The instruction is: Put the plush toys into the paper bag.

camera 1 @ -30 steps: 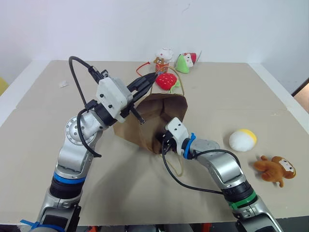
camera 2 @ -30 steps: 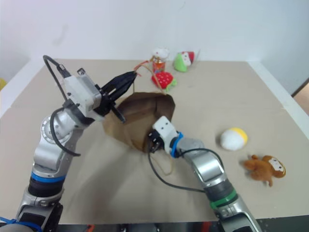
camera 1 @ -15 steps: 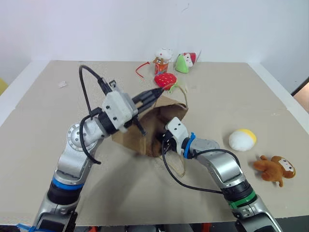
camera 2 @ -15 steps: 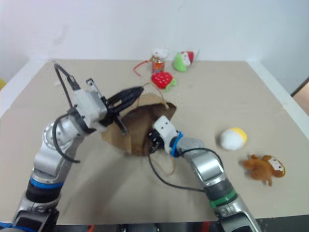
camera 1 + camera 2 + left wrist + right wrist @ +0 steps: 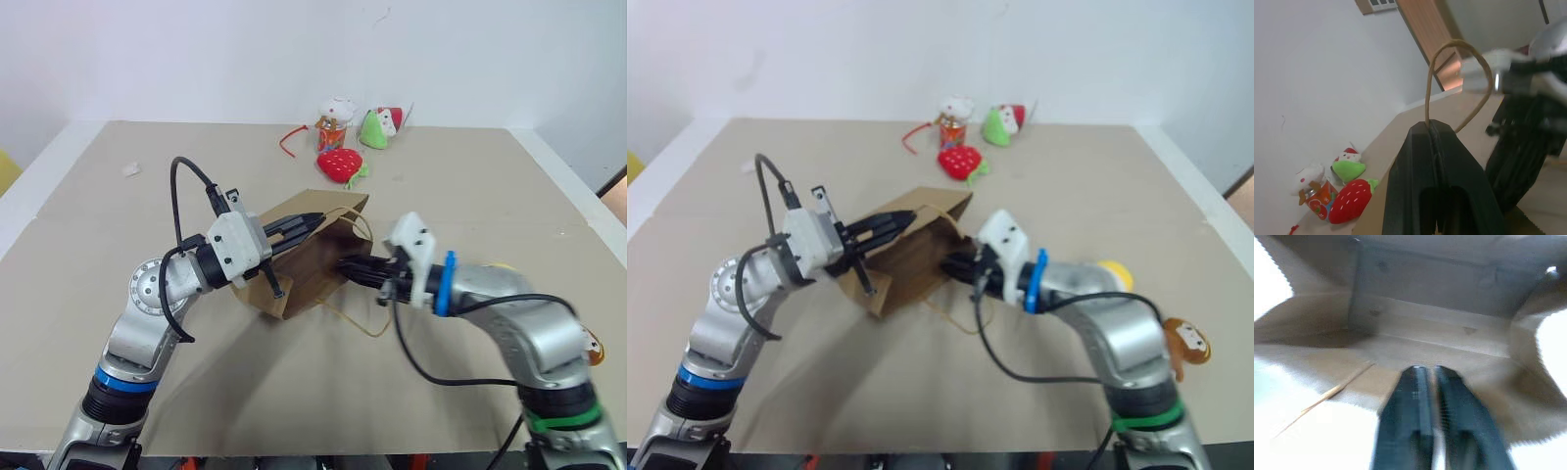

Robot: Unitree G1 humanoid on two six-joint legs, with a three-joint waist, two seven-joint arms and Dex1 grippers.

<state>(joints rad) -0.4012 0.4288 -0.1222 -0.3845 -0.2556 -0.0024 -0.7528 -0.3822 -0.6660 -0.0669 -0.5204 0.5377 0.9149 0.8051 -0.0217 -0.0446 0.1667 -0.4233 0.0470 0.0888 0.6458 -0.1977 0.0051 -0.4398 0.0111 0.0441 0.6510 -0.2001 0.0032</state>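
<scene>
While pinching paper bag (image 5: pixel 299 257) handle, left gripper (image 5: pixel 312 221) clamped tight; right gripper (image 5: pixel 351 267) at mouth, fingers nearly together.

**Silver arms, black fingers, blue and green bands**

The robot's left arm (image 5: pixel 147 313) is built of rounded silver-grey segments around a disc-shaped joint, with a blue band lower down. A looping black cable runs to a white, boxy wrist housing, from which the left gripper (image 5: pixel 312 219) extends two slim black fingers (image 5: pixel 1449 161) with smooth, tapering faces. The right arm (image 5: pixel 529 328) shares the silver finish, carrying a green band near its base and a blue ring behind its white wrist block. A thin black cable hangs beneath it. The right gripper (image 5: pixel 1431 377) shows two dark, ribbed fingers.
</scene>
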